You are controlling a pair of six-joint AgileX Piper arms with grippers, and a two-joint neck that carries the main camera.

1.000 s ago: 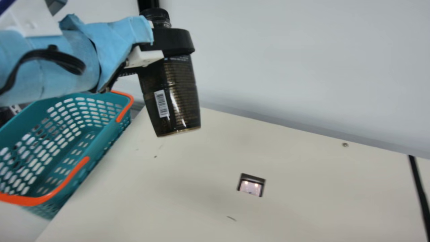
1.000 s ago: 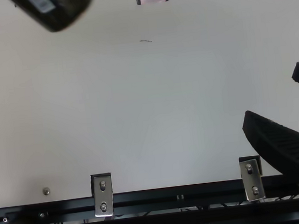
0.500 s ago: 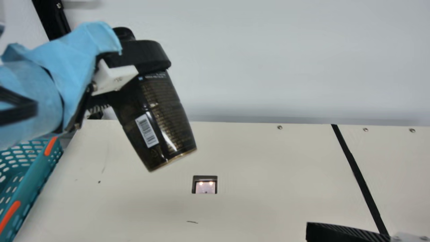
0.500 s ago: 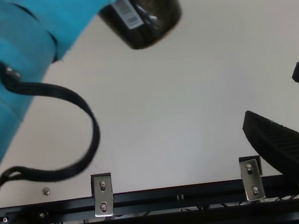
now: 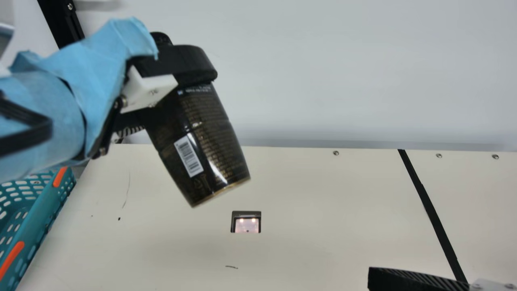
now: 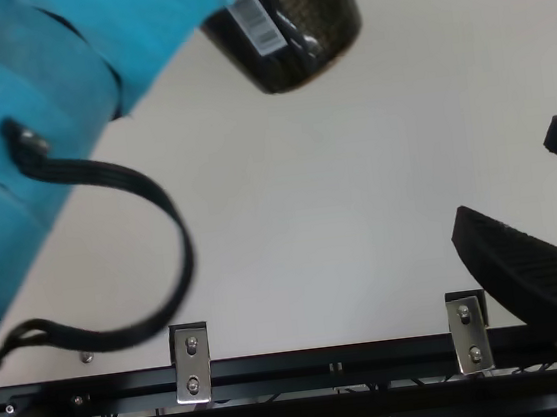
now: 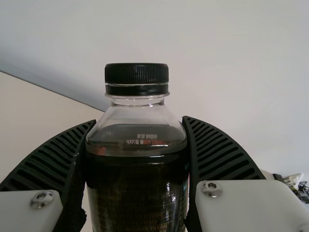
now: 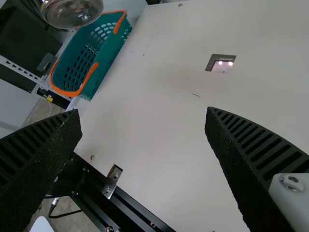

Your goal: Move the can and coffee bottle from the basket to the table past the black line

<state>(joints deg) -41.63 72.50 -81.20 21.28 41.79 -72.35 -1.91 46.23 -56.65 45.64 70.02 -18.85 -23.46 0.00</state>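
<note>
The dark coffee bottle hangs tilted above the cream table, cap up, left of the black line. My left gripper is shut on its upper body. In the left wrist view, the bottle stands between both ribbed fingers of the left gripper. The bottle's lower end shows at the top view's upper edge. My right gripper is open over the table's near right part; in its wrist view, nothing is between the fingers of the right gripper.
The teal basket with orange handles is beside the table's left edge. A small square recess with a lit plate lies in the tabletop. A wall rises behind the table. Black rails run along the near edge.
The top view shows my left arm and the bottle moved right and nearer, mostly during the first half second, then slightly right. The main camera has turned. My right gripper has kept still.
</note>
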